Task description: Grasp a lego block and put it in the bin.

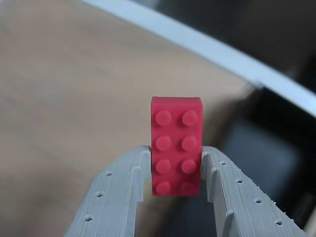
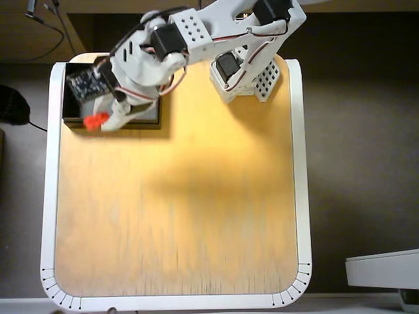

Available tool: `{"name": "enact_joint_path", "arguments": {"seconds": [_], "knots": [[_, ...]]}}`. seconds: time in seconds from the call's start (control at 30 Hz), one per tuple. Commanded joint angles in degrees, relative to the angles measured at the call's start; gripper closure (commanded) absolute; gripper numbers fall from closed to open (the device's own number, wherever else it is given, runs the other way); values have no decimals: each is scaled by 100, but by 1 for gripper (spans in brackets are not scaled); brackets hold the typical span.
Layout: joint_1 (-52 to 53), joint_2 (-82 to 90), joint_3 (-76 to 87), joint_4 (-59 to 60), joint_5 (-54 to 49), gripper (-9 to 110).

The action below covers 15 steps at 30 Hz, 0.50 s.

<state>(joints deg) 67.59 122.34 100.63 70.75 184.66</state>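
One red lego block [image 1: 176,145] is sitting between the two pale grey printed fingers [image 1: 121,190] of the tool [image 1: 175,170] in the wrist view, and it is showing two rows of four studs to the camera. The fingers are pressing on the lower half of the brick from the left and the right, so the tool is closed down to the brick's width and is gripping it, while the brick's upper half is standing clear above the fingertips. Behind the brick, blurred, a tan wooden table [image 1: 64,98] is filling the left of that view, a white rim is running diagonally across the top, and a dark area is lying to the right.

In the overhead view, going from the left, the bin [image 2: 154,121] is lying at the table's upper left corner as a black tray, and most of it is being covered by the white arm [image 2: 190,39]. The lego block [image 2: 96,120] is showing as a small red spot at the bin's lower left edge, held at the tool [image 2: 98,121]; whether it is over the bin's floor or its rim cannot be told. Further right, the arm's base is standing at the table's top edge. The wooden table [image 2: 177,216], framed by a white border, is spreading below.
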Motion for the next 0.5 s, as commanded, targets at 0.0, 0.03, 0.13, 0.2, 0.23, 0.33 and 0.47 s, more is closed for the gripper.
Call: {"name": "enact_joint_path", "arguments": {"seconds": [0.0,0.03,0.13,0.2,0.23,0.33,0.47], "knots": [[721,378,-729,650,642,101],[861,360,-729,747,756,101],[1239,343,-729,1011,1222,101],[1503,299,-729,1090,1582,101],[1573,255,-729,1090,1644,101],[1696,97,-729,1081,1767,101],[1740,-123,-729,1072,1784,101]]}}
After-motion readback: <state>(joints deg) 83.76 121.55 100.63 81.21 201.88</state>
